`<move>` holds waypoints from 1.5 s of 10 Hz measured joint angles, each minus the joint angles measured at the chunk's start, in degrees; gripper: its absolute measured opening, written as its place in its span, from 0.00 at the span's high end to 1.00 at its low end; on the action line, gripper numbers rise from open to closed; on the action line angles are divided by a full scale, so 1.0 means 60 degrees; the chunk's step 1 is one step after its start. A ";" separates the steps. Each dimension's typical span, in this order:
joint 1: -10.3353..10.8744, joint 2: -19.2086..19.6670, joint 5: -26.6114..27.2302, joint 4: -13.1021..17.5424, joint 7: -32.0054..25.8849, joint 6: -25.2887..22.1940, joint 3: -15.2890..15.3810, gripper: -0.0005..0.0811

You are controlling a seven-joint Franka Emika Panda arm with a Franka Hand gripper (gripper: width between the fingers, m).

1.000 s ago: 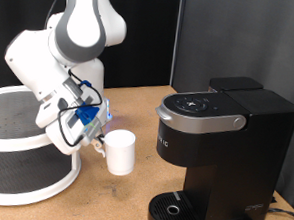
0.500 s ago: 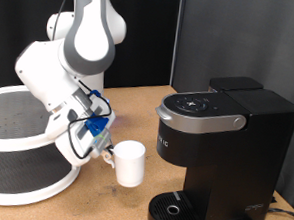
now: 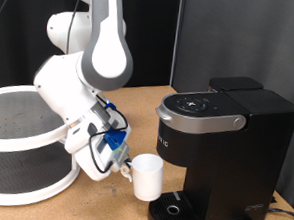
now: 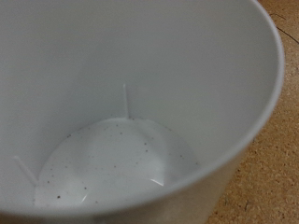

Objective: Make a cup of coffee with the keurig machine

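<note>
**A:** Where's the cup point(image 3: 148, 176) at this moment?

**B:** It's carried in the air, upright, just beside the round drip tray point(image 3: 173, 209) at the foot of the keurig machine point(image 3: 217, 144), on the exterior view's left of it. Its base looks slightly above the tray's level, not resting on anything.

**A:** And the gripper point(image 3: 121, 168)?

**B:** It sits on the exterior view's left of the cup, at the handle side. The fingers seem clamped on the cup's handle or rim there, though the contact itself is too small to make out. The wrist view backs this up: the cup's white inside point(image 4: 121, 140) fills nearly the whole picture, with specks on its bottom, so the hand is right against it.

**A:** Why hold it that way?

**B:** My guess is that gripping from the side keeps the cup's mouth up and leaves its far side free to slide under the silver-rimmed head point(image 3: 199, 115), where the arm itself would not fit.

**A:** Anything else around?

**B:** A white two-tier round rack point(image 3: 14, 147) stands well apart at the exterior view's left, on the brown tabletop point(image 3: 111, 208). The machine's lid looks closed
</note>
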 joint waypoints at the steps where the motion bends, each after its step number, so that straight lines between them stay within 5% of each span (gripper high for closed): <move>1: 0.0027 0.0233 0.0325 0.0174 -0.0176 0.0000 0.0150 0.91; 8: 0.0113 0.1534 0.1724 0.1156 -0.0928 0.0095 0.0976 0.91; 14: 0.0115 0.1655 0.1900 0.1231 -0.1133 0.0004 0.1135 0.91; 15: 0.0103 0.1654 0.1846 0.1203 -0.1132 -0.0083 0.1124 0.72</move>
